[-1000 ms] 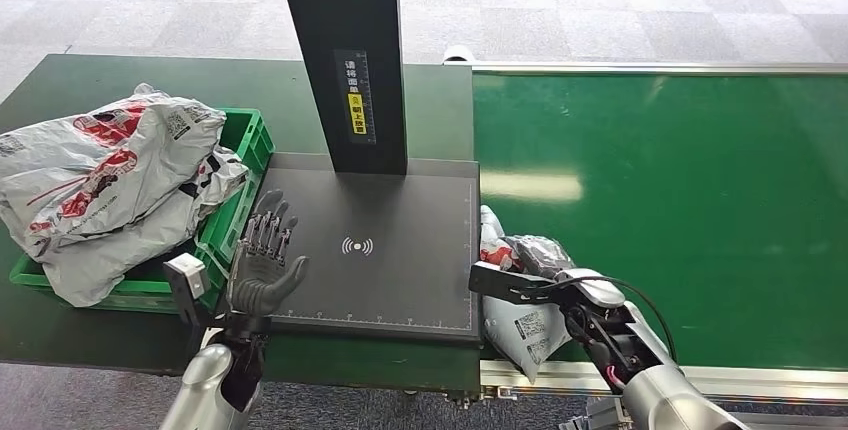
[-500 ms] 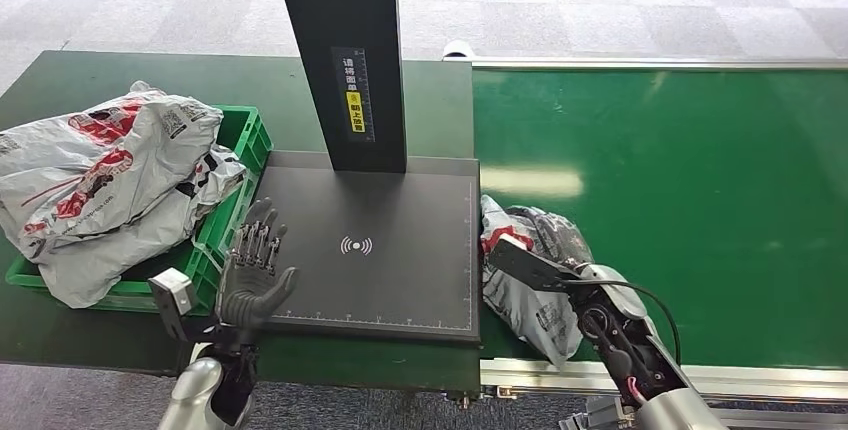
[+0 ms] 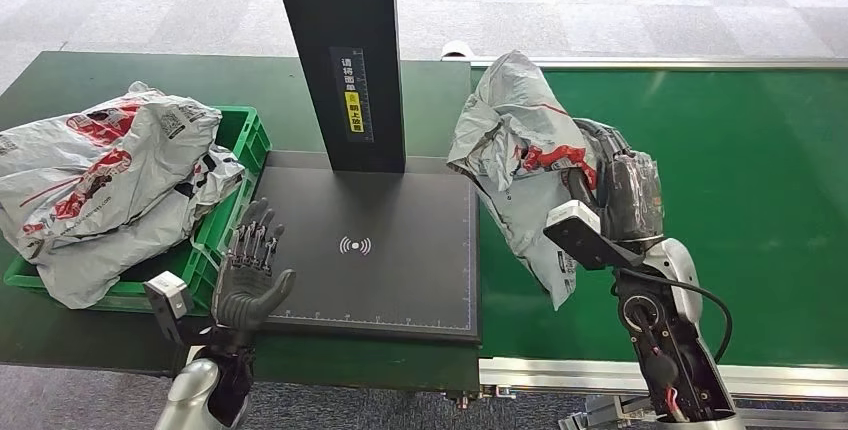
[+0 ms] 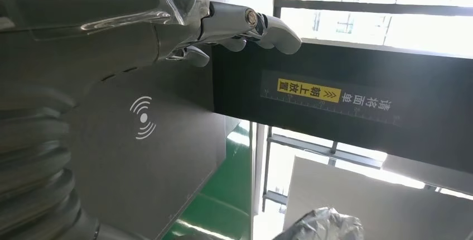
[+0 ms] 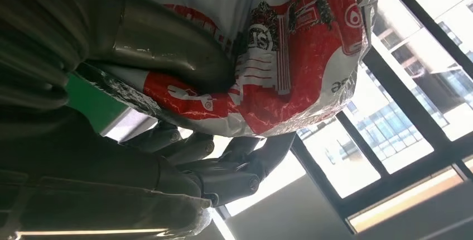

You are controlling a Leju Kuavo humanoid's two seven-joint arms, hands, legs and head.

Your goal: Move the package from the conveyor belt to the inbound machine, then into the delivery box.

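Head view: right hand (image 3: 625,190) grips the package (image 3: 520,150), a grey poly bag with red print, and holds it up in the air. Bag hangs over the left edge of the green belt (image 3: 720,200), just beside the right edge of the black scanner plate (image 3: 400,260), not touching the plate. Scanner post (image 3: 340,50) stands at the plate's far side. Left hand (image 3: 252,275) sits at the plate's near-left corner, fingers spread, holding nothing. Left of it, the green bin (image 3: 235,205) is piled with other grey bags (image 3: 100,185), which spill over its rim.

Left wrist view: left hand (image 4: 223,22) with fingers loosely apart, nothing in it, in front of the post (image 4: 346,111) with its yellow label. Plate (image 4: 150,156) with the white wave mark lies below it. A bit of crumpled grey bag (image 4: 323,226) shows at the frame edge; cannot tell which bag.

Right wrist view: right hand (image 5: 184,117) wraps the package (image 5: 279,56), thumb on one side, dark fingers (image 5: 234,167) curled under the other. A sliver of belt (image 5: 89,103) shows behind.
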